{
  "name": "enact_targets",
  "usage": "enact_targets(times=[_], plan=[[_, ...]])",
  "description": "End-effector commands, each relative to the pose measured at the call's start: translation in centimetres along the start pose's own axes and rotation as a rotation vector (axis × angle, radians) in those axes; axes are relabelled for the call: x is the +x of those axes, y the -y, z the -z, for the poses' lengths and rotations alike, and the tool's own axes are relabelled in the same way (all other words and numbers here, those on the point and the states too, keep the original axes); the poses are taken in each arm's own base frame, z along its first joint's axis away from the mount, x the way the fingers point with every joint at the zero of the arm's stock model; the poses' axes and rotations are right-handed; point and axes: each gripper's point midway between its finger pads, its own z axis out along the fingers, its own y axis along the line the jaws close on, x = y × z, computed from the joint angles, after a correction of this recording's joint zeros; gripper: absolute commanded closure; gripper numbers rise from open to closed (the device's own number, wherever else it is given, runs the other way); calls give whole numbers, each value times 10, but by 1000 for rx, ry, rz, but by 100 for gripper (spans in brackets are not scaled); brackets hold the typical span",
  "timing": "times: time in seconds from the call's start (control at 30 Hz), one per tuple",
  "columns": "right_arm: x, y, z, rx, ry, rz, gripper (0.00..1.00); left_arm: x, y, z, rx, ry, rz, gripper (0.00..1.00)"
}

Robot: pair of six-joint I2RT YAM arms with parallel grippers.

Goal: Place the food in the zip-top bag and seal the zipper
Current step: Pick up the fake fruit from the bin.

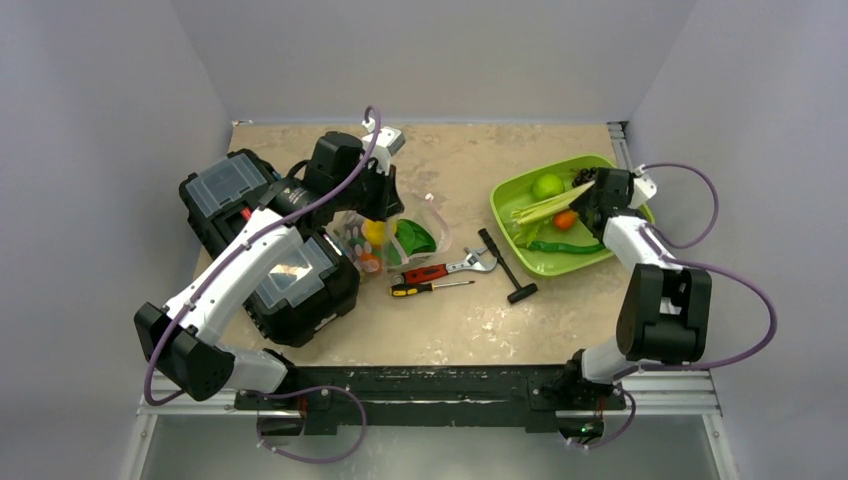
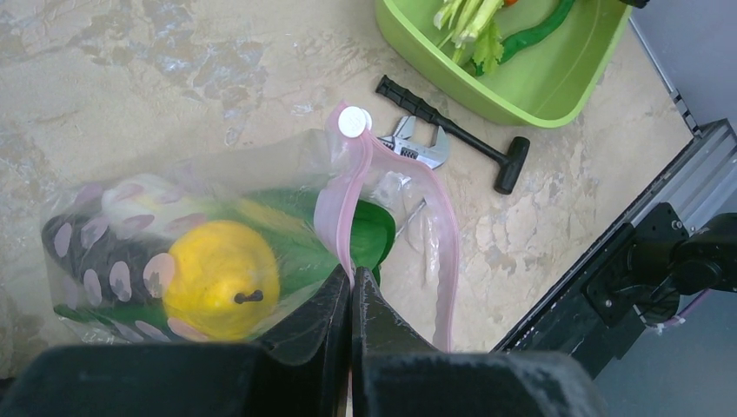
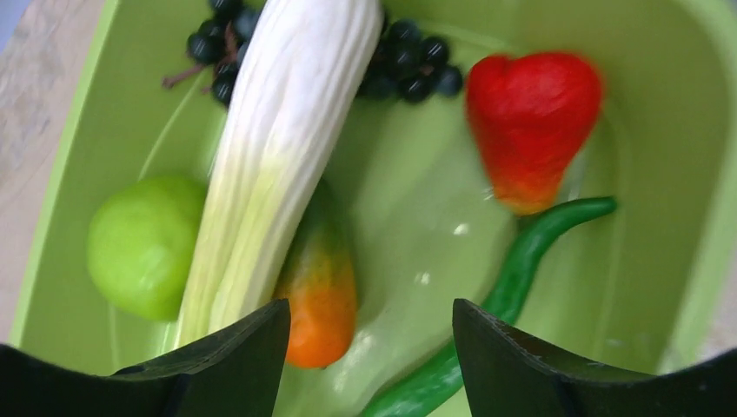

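Observation:
The clear zip-top bag is held up by its top edge with a yellow fruit and a green leaf inside. My left gripper is shut on its pink zipper strip, and the mouth gapes open beside it. In the top view the left gripper sits over the bag. My right gripper is open and empty just above the lime-green tray. Under it lie a green apple, celery, an orange piece, dark grapes, a red strawberry and a green pod.
A red-handled wrench, a screwdriver and a black T-handle tool lie between the bag and the tray. Two black toolboxes stand at the left, under my left arm.

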Motion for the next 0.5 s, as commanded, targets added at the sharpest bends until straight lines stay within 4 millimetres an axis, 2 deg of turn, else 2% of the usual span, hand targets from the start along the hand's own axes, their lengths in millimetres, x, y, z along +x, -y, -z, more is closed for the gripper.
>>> enact_targets(times=[0.0,0.2,0.23,0.3,0.47], plan=[[11,-43,5,-243,-82,-38,32,-26,15,17,55,97,-6,100],[26,-60,4,-390,-131,-102,32,-26,16,17,62,95,-2,100],[27,-58,1,-381,-135,-114,33,-26,16,16,62,92,-2,100],[28,-50,-2,-353,-141,-149,44,-26,16,16,63,93,-3,100],[20,-35,-3,-357,-112,-181,40,-27,14,16,63,94,5,100]])
